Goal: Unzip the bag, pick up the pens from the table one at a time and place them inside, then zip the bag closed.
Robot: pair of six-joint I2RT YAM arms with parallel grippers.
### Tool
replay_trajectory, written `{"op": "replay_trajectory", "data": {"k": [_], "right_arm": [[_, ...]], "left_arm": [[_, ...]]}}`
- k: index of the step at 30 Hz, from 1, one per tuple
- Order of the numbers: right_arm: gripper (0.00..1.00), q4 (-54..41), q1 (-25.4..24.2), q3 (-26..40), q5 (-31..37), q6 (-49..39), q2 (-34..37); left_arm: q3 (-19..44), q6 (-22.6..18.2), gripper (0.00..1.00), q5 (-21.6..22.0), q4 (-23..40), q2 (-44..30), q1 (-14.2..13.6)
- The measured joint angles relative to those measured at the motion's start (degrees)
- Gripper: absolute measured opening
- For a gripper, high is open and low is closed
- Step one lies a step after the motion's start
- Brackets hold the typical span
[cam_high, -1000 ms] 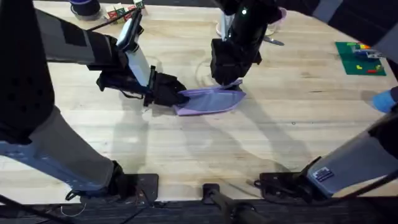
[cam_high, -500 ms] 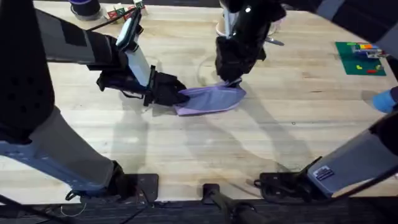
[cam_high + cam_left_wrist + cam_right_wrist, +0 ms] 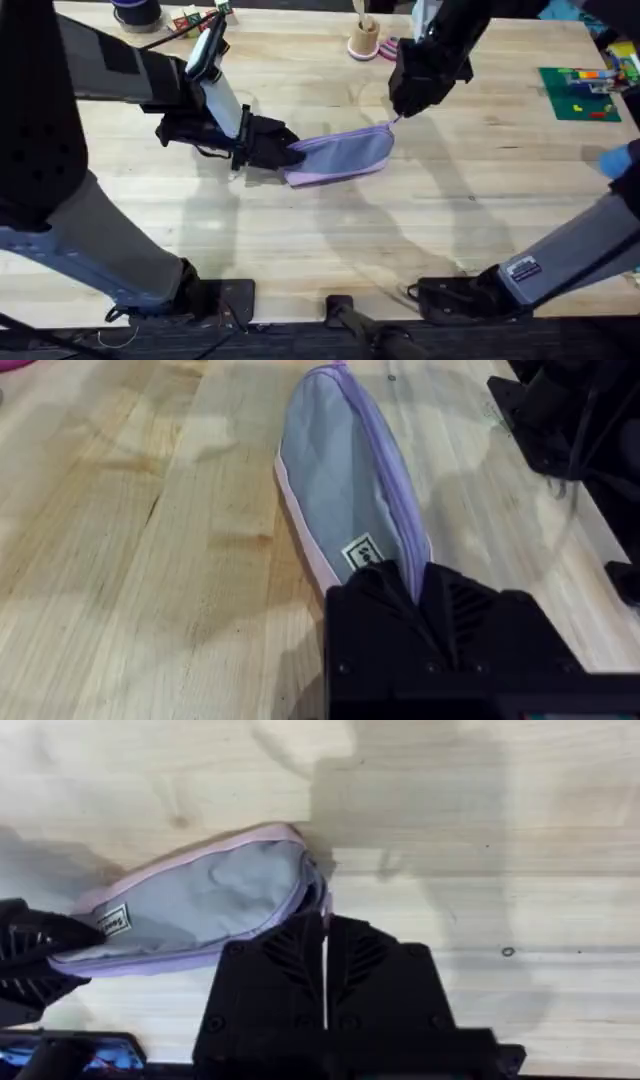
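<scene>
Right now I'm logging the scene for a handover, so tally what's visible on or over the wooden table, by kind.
Lavender-purple fabric zip pouch: 1
Black two-finger grippers (left gripper, right gripper): 2
Small wooden cup holding a stick: 1
Green mat with small coloured pieces: 1
Pens lying loose on the light plank table: 0
Total: 5

Bag (image 3: 340, 158) held up by left gripper, mid-table, between both grippers.

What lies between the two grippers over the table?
In the overhead view, the bag spans it: left gripper clamps one end, right gripper is at the other.
</scene>
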State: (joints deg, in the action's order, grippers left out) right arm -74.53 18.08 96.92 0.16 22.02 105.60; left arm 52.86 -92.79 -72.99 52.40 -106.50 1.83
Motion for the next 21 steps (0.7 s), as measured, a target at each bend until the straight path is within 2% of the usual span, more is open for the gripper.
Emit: {"op": "replay_trajectory", "data": {"k": [5,13,15,21], "right_arm": [[0.033,2.0,-2.29,-1.71,-0.24,-0.27,0.0],[0.031,9.79,-6.49,-13.91,0.47,1.65,0.0],[0.031,11.35,-9.64,-17.75,1.38,3.37,0.0],[0.031,11.37,-9.41,-18.12,1.97,3.45,-0.02]], "left_arm": [[0.0,0.0,0.043,-0.33,-0.11,0.0,-0.02],[0.0,0.0,0.042,0.2,0.19,0.0,-0.14],[0.0,0.0,0.042,0.63,0.28,0.0,-0.13],[0.0,0.0,0.042,0.74,0.26,0.0,-0.13]]}}
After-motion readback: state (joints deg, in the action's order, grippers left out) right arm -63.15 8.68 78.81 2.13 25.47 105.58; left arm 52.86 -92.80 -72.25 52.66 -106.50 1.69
